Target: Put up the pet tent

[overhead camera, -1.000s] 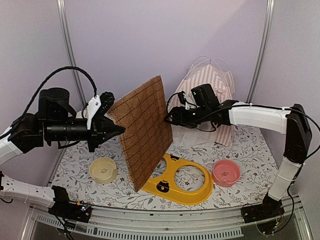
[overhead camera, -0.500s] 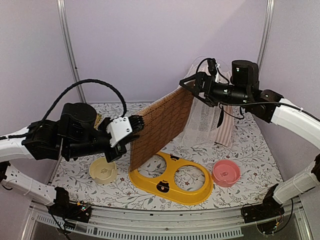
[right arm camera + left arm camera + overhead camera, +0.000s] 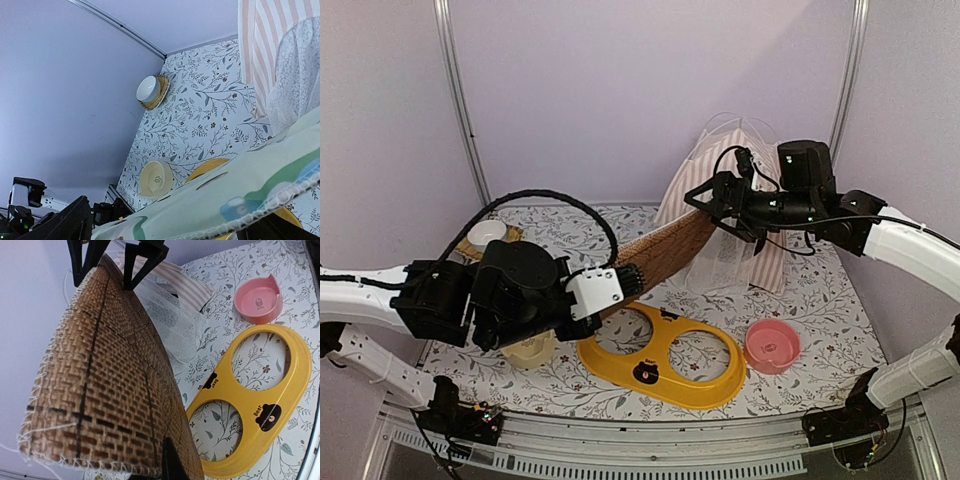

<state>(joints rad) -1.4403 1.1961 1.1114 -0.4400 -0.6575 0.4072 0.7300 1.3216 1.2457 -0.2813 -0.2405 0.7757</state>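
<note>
The pet tent, pink-and-white striped with lace curtains, stands at the back right; in the left wrist view the pet tent shows behind the mat. A brown quilted mat slants well above the table between the arms. My left gripper is shut on its near edge, and one finger shows against the mat. My right gripper is open, its fingers straddling the mat's far corner. In the right wrist view the mat's pale printed underside fills the foreground.
A yellow two-hole feeder stand lies front centre, with a pink bowl to its right. A cream bowl sits half hidden under my left arm. A white bowl on a woven coaster stands back left.
The mat has swung from upright to a slant well above the table as my left arm dropped and turned. My right gripper rose to the mat's far corner and opened wide.
</note>
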